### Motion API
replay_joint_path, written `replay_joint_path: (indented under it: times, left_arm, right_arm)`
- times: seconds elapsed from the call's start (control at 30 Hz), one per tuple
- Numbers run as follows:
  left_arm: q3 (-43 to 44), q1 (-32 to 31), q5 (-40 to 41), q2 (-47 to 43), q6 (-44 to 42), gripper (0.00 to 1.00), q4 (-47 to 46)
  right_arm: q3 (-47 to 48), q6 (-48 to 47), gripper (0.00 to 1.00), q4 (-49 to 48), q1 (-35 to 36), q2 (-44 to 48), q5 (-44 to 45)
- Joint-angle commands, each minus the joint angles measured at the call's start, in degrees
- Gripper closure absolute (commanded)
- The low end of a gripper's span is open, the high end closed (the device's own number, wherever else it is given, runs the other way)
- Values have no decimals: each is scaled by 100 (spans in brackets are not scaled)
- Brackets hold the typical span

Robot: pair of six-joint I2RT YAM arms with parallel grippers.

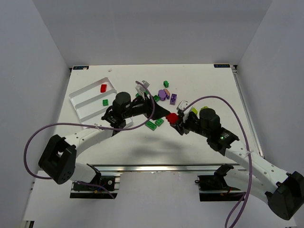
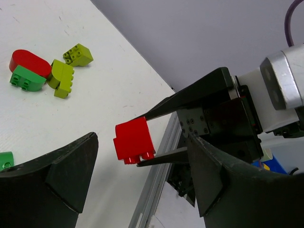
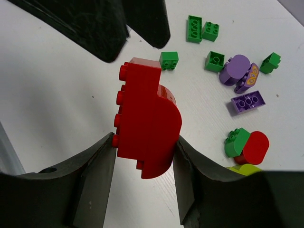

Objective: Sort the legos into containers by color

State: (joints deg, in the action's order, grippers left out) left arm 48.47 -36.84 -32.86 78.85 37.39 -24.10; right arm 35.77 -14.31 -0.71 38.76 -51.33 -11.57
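Plastic, hard and light by the look of it: the red brick [image 3: 147,118] was clenched between the right fingers [image 3: 95,185] by its near end, above the worktop [image 3: 57,85]. The left fingers [image 2: 66,171] stood spread wide and empty, the brick just beyond their tips. Its smooth faces might slip; the free far end offered the best hold.

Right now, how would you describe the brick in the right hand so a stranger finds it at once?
Start at the white table and go to its middle. There the right hand pinches a red brick with one rounded corner. It alone is held up; no other brick is gripped.
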Motion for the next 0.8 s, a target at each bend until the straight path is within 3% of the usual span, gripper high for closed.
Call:
replay_joint_path:
  times: [0.0, 0.63, 0.77]
  left_arm:
    - [-13, 28, -177, 25, 128, 15, -174]
    - [163, 28, -1, 307, 164, 28, 151]
    - [189, 28, -71, 341, 155, 35, 142]
  right_arm:
    - [53, 7, 100, -377, 149, 9, 260]
    - [-88, -160, 100, -843, 799, -131, 1351]
    - [-105, -195, 100, -878, 878, -175, 1421]
